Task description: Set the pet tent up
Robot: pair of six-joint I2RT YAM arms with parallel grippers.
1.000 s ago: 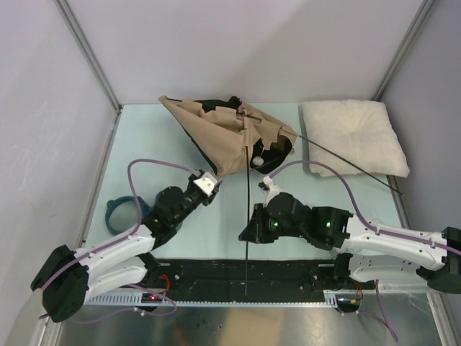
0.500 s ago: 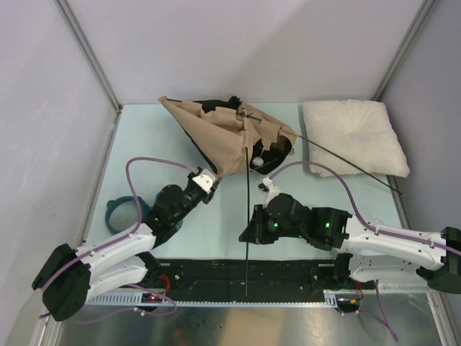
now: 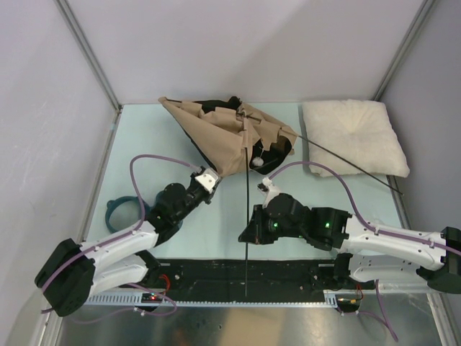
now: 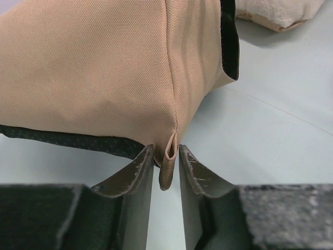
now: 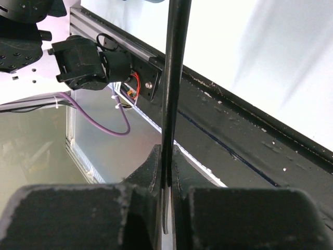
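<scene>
The pet tent (image 3: 223, 140) lies collapsed at the back middle of the table, tan fabric with black lining and a white pompom (image 3: 256, 162). My left gripper (image 3: 214, 180) is at its near corner. In the left wrist view the tent (image 4: 104, 73) fills the top, and a small tan fabric loop (image 4: 167, 166) hangs between my left gripper's (image 4: 166, 151) jaws, which stand narrowly open with slivers of gap on both sides. My right gripper (image 3: 247, 232) is shut on a thin black pole (image 3: 245, 187) that runs from the tent toward the near edge; that pole (image 5: 174, 78) stands pinched in the right gripper (image 5: 166, 151).
A cream pillow (image 3: 353, 137) lies at the back right, with a second thin pole (image 3: 346, 162) slanting across its front. A teal ring (image 3: 119, 211) sits at the left by my left arm. A black rail (image 3: 216, 274) runs along the near edge.
The left gripper's jaws have narrowed around the tent's corner and the arm has edged slightly forward. The right arm and its pole have not moved.
</scene>
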